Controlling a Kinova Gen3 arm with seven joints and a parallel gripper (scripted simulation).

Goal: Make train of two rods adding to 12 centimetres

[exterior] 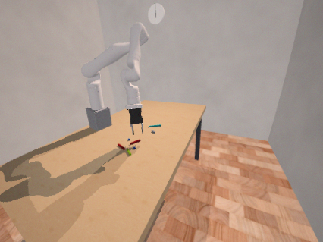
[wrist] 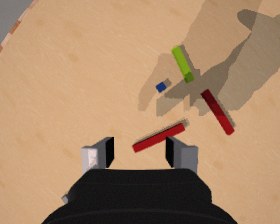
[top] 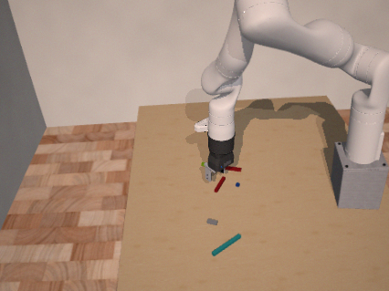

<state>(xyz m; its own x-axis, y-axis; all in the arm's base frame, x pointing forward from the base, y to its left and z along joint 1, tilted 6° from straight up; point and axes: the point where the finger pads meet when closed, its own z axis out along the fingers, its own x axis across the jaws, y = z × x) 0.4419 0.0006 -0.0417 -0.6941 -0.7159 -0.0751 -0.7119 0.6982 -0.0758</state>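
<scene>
In my top view the gripper [top: 216, 174] covers most of the lime rod [top: 203, 164] [wrist: 182, 64] and one end of a red rod [top: 234, 169] [wrist: 218, 112]; my wrist view cuts off the gripper's black body [wrist: 135, 197] at the bottom edge, and in my exterior view the grey rod [exterior: 153, 132] is too small for me to make out its ends

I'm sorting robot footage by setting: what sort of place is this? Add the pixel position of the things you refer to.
Probably a robotics lab or test room: an arm on a metal pedestal [top: 361, 193] [exterior: 105, 124], coloured rods on a wooden table [top: 160, 253] [exterior: 95, 195] [wrist: 60, 110].
</scene>
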